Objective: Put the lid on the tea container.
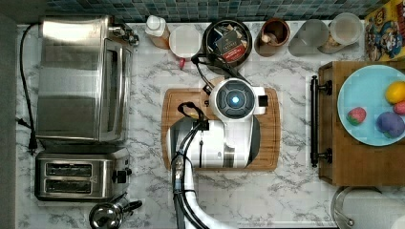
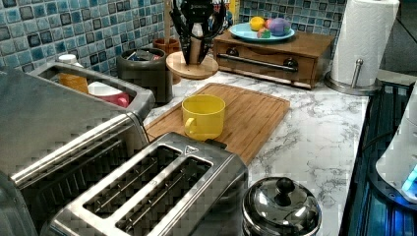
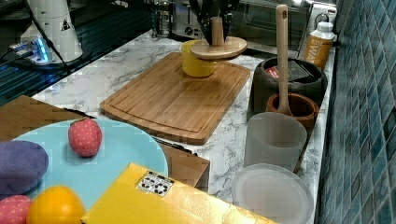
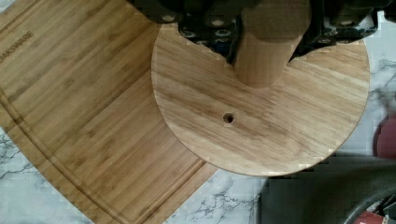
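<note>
A round bamboo lid [image 2: 193,68] [image 3: 219,48] [image 4: 261,121] hangs level in the air, above the back corner of the cutting board [image 2: 255,113] [image 4: 70,93]. My gripper [image 2: 196,39] [image 3: 216,25] [image 4: 267,28] is shut on the lid's upright wooden knob. The tea container [image 1: 208,33] [image 2: 145,73] [image 3: 287,84], a dark round canister with packets inside, stands open on the counter just beyond the board, beside and below the lid. In the wrist view its dark rim [image 4: 327,191] shows past the lid's edge. A yellow mug [image 2: 203,115] [image 3: 194,65] stands on the board.
A brown wooden cup [image 1: 272,36] [image 3: 292,107] with a spoon stands beside the canister, then frosted jars [image 3: 273,140]. A bottle [image 1: 156,31] and a white jar are on its other side. Toaster oven [image 1: 81,78], toaster [image 2: 147,191] and a wooden box with a plate [image 1: 363,105] flank the board.
</note>
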Robot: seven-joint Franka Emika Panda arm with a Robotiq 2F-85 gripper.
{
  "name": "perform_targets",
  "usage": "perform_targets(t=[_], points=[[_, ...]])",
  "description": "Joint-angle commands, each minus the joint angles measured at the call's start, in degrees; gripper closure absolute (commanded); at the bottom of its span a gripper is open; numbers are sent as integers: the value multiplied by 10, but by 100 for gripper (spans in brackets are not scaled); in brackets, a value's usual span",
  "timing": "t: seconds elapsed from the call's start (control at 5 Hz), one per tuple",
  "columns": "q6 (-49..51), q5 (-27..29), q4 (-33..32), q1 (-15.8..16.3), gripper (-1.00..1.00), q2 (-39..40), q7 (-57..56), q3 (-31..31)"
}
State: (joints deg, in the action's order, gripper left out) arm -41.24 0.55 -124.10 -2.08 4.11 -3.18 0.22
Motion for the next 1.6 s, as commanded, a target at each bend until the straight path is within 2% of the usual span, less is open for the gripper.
perform_targets(t=[0.2, 0.6, 1.0, 1.2, 1.6], points=[[6, -28, 156, 8, 100, -54, 46, 13], [74, -27, 255, 3, 100, -24, 60, 11], [102, -7, 317, 0, 100, -11, 51, 6], [100, -19, 340, 6, 100, 17, 39, 3], [128, -48, 446, 13, 100, 112, 33, 9]])
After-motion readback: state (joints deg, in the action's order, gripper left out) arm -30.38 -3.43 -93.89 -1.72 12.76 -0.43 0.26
